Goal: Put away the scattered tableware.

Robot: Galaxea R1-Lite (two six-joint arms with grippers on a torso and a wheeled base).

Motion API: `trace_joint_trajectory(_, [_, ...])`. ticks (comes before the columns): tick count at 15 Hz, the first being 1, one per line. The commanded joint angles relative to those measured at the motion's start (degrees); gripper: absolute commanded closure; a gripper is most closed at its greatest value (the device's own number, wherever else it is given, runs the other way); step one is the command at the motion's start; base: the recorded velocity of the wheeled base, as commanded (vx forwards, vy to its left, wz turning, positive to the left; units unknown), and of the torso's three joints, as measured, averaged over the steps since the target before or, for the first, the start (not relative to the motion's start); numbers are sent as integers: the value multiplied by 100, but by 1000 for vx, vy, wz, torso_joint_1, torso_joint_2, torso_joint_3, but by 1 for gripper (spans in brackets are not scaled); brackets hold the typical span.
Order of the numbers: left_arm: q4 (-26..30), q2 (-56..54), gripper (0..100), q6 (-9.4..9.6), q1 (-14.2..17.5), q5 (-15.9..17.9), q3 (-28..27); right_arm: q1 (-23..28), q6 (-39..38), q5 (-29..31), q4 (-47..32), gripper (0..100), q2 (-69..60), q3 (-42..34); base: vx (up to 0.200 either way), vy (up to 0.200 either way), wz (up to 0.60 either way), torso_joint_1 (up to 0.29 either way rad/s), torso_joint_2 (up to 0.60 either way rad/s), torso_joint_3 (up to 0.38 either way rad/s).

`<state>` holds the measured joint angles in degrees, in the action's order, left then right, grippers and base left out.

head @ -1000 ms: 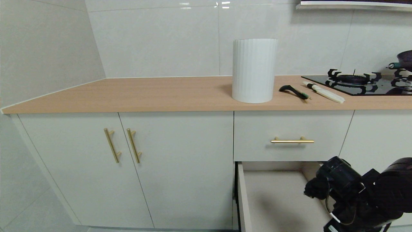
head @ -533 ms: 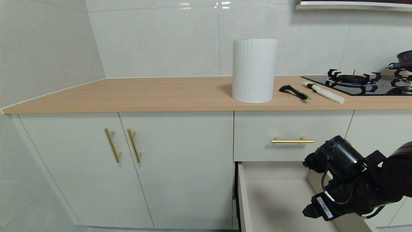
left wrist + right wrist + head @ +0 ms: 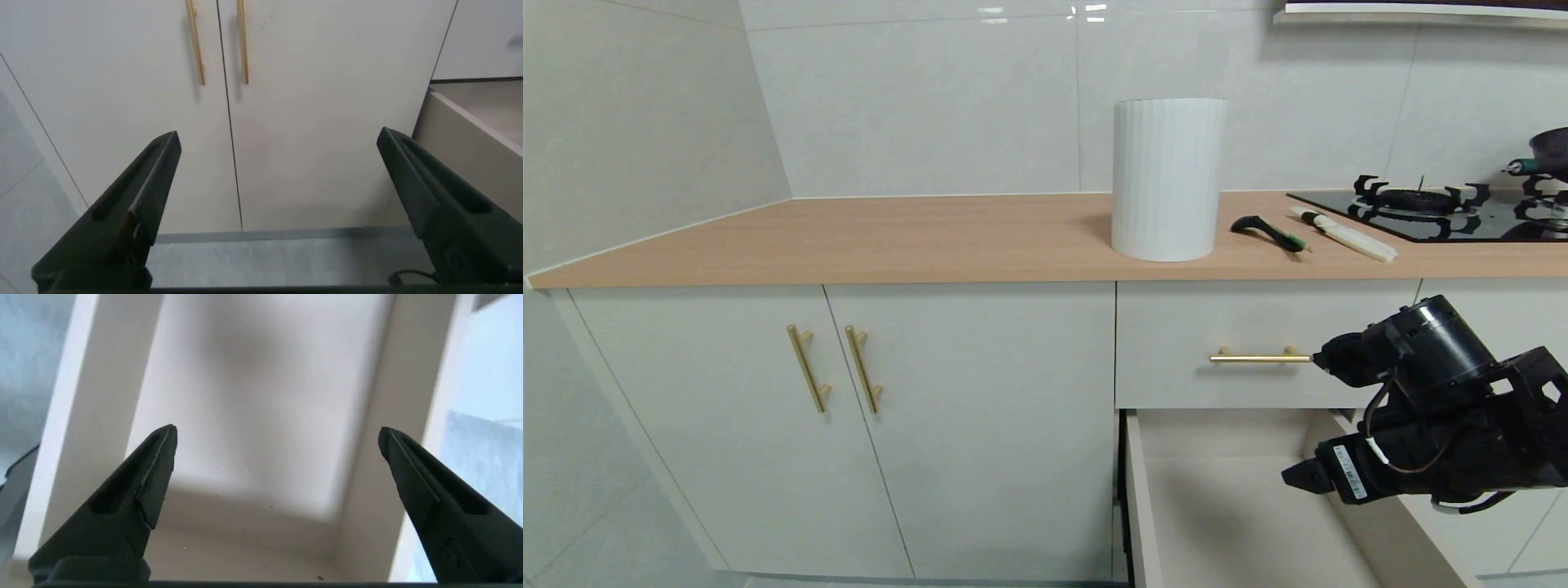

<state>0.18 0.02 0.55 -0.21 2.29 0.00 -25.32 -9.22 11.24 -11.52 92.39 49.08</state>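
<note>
Right gripper [image 3: 278, 510] is hanging with its two dark fingers spread wide and holding nothing, looking at a slant down into the open drawer [image 3: 270, 400], whose pale floor is showing between the fingers. In the head view this arm is sitting at the lower right of the frame, over the right half of the open drawer and just below the gold handle [image 3: 1264, 357] of the closed upper drawer [image 3: 1176, 343]. Left gripper [image 3: 278, 216] is likewise gaping wide and carrying nothing, facing the two white cabinet doors [image 3: 327, 106] low down by the floor, with the open drawer's side wall showing beside them.

The tableware is lying up on the wooden countertop [image 3: 890, 237], in the upper right of the head view: a black peeler [image 3: 1267, 231] with a green tip and, just to its right and apart from it, a long white utensil [image 3: 1343, 233], both lying slantwise. A tall white ribbed canister [image 3: 1168, 180] is standing upright just left of the peeler, and a black gas hob [image 3: 1421, 208] is sitting beyond the long white utensil at the frame's right edge.
</note>
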Motion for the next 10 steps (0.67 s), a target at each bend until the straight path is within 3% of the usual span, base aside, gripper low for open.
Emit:
trace_joint_trajectory(1, [-1,-2,0,-2,3,-1,0,27,-1,1,1,0,-28,-4,0,0,0,0,0,0])
trace_joint_trajectory(6, [-1,-2,0,-2,3,-1,0,36,-1,1,1,0,-28,-4,0,0,0,59,-201,-197])
trace_joint_trajectory(10, [-1,-2,0,-2,3,-1,0,36,-1,1,1,0,-20,-12,0,0,0,177,-527,-293])
